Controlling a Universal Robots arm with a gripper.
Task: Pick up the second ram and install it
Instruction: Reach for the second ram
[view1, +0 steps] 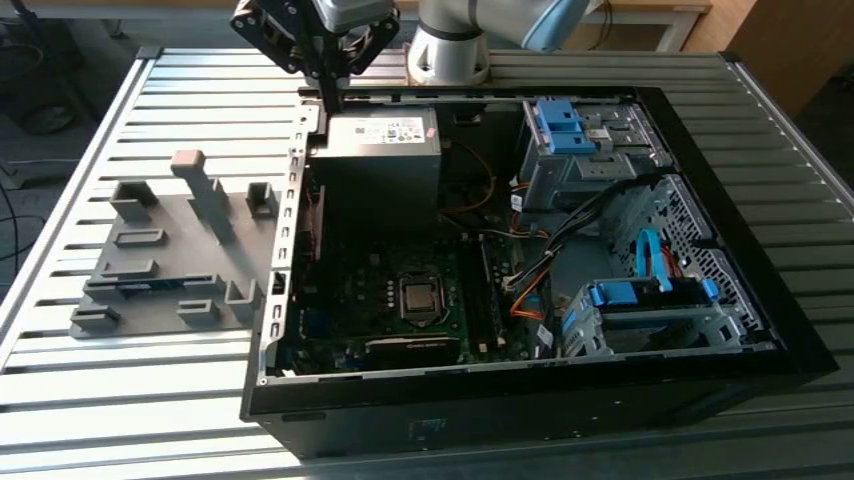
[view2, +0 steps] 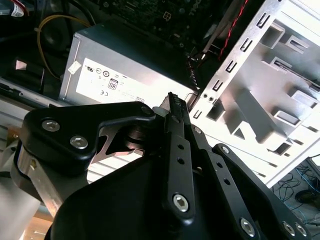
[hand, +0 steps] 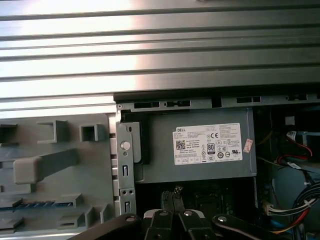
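The second ram (view1: 144, 283) is a thin blue stick lying in a slot of the grey holder (view1: 167, 250) at the exterior view's left, outside the computer case; the first wrist view also shows the second ram (hand: 31, 204). My gripper (view1: 324, 92) hangs above the case's back corner, beside the grey power supply (view1: 380, 140) and well away from the stick. In both wrist views the black fingers (hand: 167, 202) press together with nothing between them, and the gripper (view2: 175, 102) points towards the power supply's labelled face.
The open black computer case (view1: 747, 330) lies on a slatted metal table (view1: 80, 380). Inside it are the motherboard (view1: 400, 300), loose cables and blue-latched drive bays (view1: 574, 130). Upright grey blocks (view1: 207, 195) rise from the holder. The arm's base (view1: 447, 55) stands behind the case.
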